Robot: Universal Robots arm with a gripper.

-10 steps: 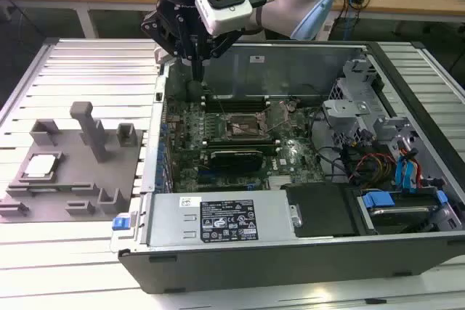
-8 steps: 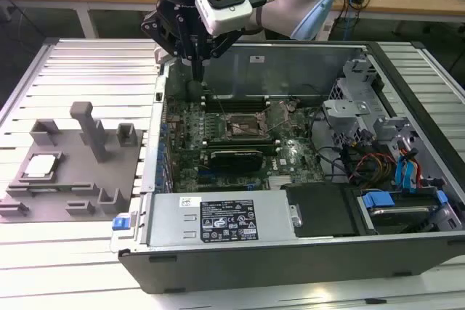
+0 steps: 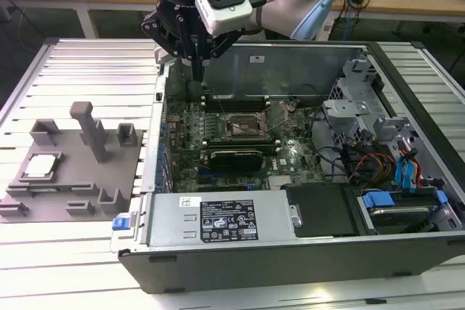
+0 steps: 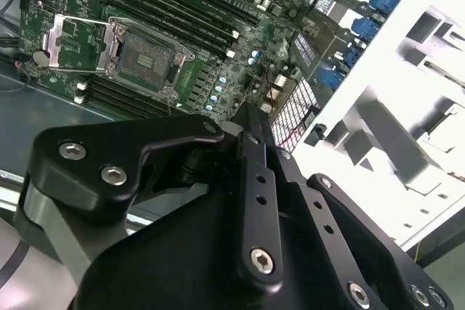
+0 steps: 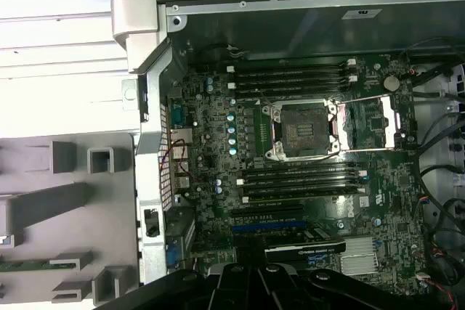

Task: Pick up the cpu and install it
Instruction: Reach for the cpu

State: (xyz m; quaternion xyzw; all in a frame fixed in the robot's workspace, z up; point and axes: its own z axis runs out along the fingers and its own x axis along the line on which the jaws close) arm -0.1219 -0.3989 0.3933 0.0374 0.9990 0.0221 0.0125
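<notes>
The cpu (image 3: 41,167), a small silvery-white square, lies flat in a recess of the grey plastic tray (image 3: 73,194) at the exterior view's left, outside the computer case. My gripper (image 3: 197,72) hangs over the case's back corner at the exterior view's left, well away from the cpu. Its fingers (image 4: 249,130) are shut together with nothing between them. The dark motherboard socket (image 3: 243,127) sits mid-board with its metal frame swung open; both wrist views show it (image 4: 145,56) (image 5: 301,130).
The open case (image 3: 290,252) has tall metal walls around the motherboard (image 5: 290,179). RAM slots (image 5: 290,78) flank the socket, a graphics card (image 3: 236,157) lies in front, and cables and drive bays (image 3: 392,172) fill the exterior view's right. Upright posts (image 3: 91,130) rise from the tray.
</notes>
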